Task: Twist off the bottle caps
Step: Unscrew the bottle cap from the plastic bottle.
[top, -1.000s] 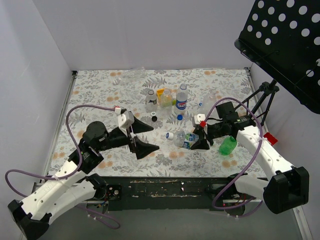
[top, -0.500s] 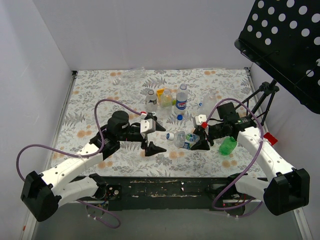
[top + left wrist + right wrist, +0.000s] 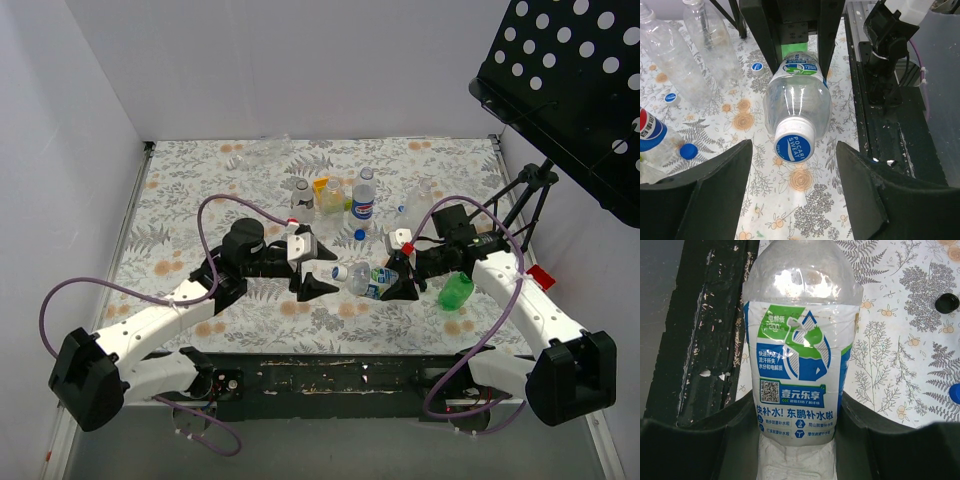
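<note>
Left claw (image 3: 793, 150) partly open, straddling round blue-topped white cap (image 3: 794, 146), untouched; right claw (image 3: 797, 440) clamps smooth clear labelled plastic bottle (image 3: 800, 305).

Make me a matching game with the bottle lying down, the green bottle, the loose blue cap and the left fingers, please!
Things:
1. lying clear bottle
2. green bottle
3. loose blue cap
4. left fingers

Where or how:
A. flat on the table, off any bottle
B. open, either side of a white cap
C. gripped by the right fingers
D. beside the right arm, not held

Pairs: 1-C, 2-D, 3-A, 4-B.
</note>
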You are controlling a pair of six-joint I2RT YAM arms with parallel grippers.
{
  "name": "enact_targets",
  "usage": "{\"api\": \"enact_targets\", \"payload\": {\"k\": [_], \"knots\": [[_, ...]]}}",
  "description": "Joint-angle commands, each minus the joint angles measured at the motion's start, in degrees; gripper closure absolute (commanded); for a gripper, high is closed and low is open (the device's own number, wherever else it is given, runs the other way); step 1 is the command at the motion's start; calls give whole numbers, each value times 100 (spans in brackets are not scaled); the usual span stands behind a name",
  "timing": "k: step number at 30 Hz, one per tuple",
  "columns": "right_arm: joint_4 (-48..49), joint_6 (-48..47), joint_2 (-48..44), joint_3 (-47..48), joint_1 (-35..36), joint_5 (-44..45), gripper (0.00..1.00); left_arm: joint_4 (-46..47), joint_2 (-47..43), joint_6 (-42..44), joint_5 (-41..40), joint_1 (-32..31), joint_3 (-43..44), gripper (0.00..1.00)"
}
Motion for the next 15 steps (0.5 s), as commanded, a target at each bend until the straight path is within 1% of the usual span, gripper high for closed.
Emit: {"api": "enact_targets", "payload": {"k": [1,6,9,15], "knots": [[-30,-61,29,30,-20,-212,86,109,130,6,87,-38,163,38],[-30,-61,29,12,-20,-195,86,100,253,-30,175,-47,234,48],[-30,-61,38,12,-11,-186,86,82,280,-47,210,-38,243,51],[-30,-53,55,12,-20,-177,86,126,210,-153,280,-38,260,53]]}}
